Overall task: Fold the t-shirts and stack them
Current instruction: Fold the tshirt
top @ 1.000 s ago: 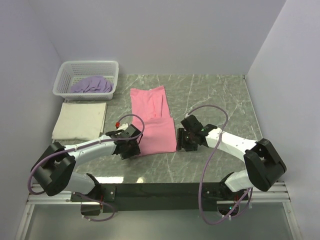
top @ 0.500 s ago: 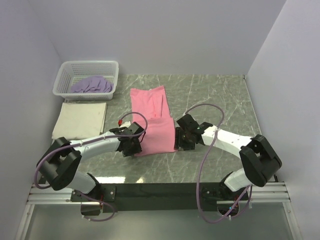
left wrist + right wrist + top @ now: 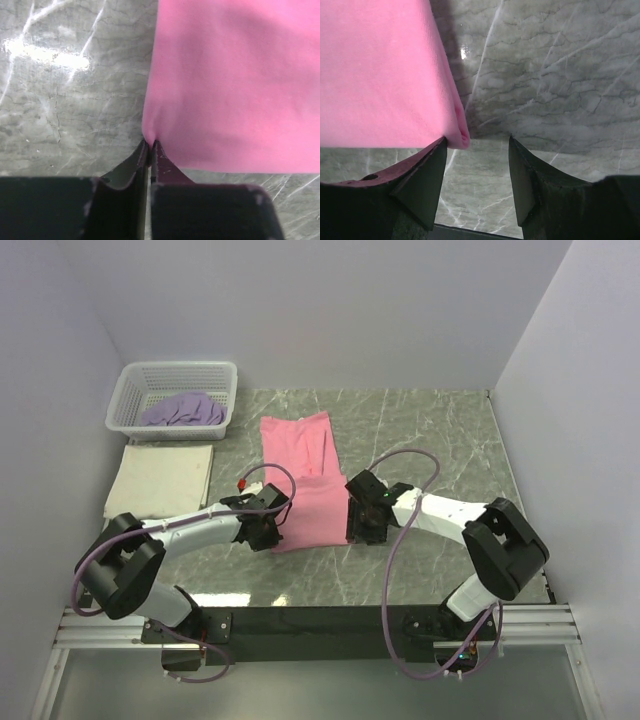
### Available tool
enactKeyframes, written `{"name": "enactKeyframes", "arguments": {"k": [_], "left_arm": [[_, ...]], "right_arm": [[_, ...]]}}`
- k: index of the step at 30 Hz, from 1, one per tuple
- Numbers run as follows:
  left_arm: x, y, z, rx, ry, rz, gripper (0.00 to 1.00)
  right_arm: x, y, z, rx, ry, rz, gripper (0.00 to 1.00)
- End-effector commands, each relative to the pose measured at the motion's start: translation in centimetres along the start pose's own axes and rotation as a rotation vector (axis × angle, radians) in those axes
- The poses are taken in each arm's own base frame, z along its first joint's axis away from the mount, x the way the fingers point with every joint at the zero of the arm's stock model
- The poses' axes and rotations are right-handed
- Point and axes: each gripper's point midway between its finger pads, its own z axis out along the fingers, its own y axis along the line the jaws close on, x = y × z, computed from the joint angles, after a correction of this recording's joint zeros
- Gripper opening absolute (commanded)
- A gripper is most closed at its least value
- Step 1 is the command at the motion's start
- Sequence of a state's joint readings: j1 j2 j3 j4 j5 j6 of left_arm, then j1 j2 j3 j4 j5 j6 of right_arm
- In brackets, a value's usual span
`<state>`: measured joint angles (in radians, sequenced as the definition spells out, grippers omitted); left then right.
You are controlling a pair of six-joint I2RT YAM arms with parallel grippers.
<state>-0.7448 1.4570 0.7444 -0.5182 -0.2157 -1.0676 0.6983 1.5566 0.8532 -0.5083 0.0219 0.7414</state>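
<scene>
The pink t-shirt [image 3: 305,480] lies folded lengthwise in the middle of the table. My left gripper [image 3: 266,532] is shut on its near left corner [image 3: 150,131]. My right gripper [image 3: 362,526] is open at its near right corner [image 3: 457,131]; the corner lies just beside the left fingertip [image 3: 437,150], between the jaws but not pinched. The cream t-shirt [image 3: 160,481] lies folded flat at the left. The lavender t-shirt [image 3: 183,410] is bunched in the basket.
The white lattice basket [image 3: 135,382] stands at the back left corner, against the walls. Grey marble table [image 3: 430,430] shows to the right of the pink shirt. The arms' base rail runs along the near edge.
Both grippers are still at the pink shirt's near corners. The near hem lies where it was. The right arm has swung further left.
</scene>
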Motion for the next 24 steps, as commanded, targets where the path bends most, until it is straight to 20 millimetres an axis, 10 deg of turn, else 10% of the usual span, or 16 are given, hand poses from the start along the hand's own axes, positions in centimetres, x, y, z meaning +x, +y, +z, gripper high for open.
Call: {"name": "enactKeyframes", "arguments": {"k": [1, 24], "left_arm": [[3.2, 3.1, 1.3, -0.087, 0.102, 0.027, 0.06], [3.4, 3.2, 0.5, -0.066, 0.11, 0.021, 0.01]], "right_arm": [[-1.1, 1.0, -0.3, 0.004, -0.034, 0.017, 0.59], [2.6, -1.1, 2.2, 0.156, 0.123, -0.003, 0.4]]}}
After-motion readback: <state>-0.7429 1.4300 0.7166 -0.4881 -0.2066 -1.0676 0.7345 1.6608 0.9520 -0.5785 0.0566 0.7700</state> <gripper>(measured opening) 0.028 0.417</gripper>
